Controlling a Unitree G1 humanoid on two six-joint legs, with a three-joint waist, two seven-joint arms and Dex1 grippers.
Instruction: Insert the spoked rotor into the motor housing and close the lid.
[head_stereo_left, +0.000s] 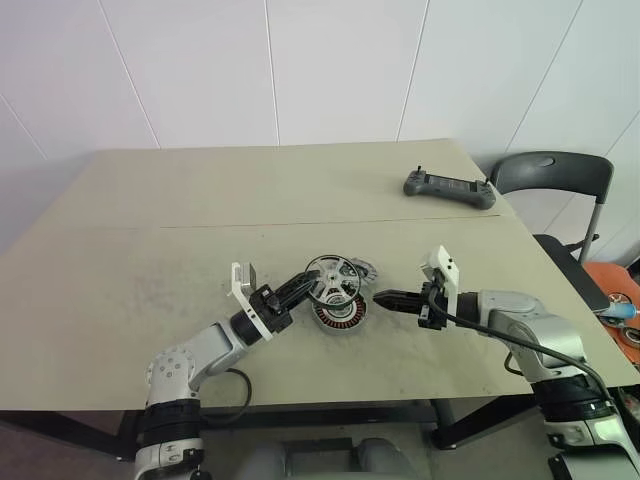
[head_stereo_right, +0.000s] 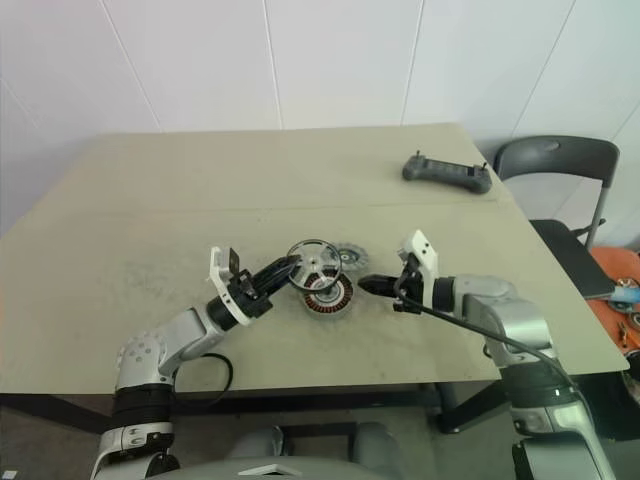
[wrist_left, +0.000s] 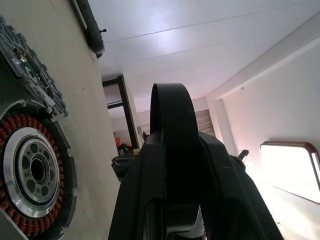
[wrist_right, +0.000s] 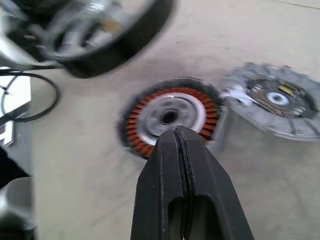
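A beige table (head_stereo_left: 200, 250) stands against a white panelled wall, with a dark handheld controller (head_stereo_left: 449, 187) at its far right. The left pincer (head_stereo_left: 304, 284) grips the flat silver-gray spoked metal rotor (head_stereo_left: 331, 277) by its rim, holding it tilted on edge. That forearm reaches forward and rightward, low over the table. Just below the rotor, the round copper-wound gray motor housing (head_stereo_left: 337, 315) lies flat. The right pincer (head_stereo_left: 384, 297), fingers pressed together and empty, points leftward at the housing from just beside it. A gray round lid (wrist_right: 272, 101) lies beyond the housing, touching it.
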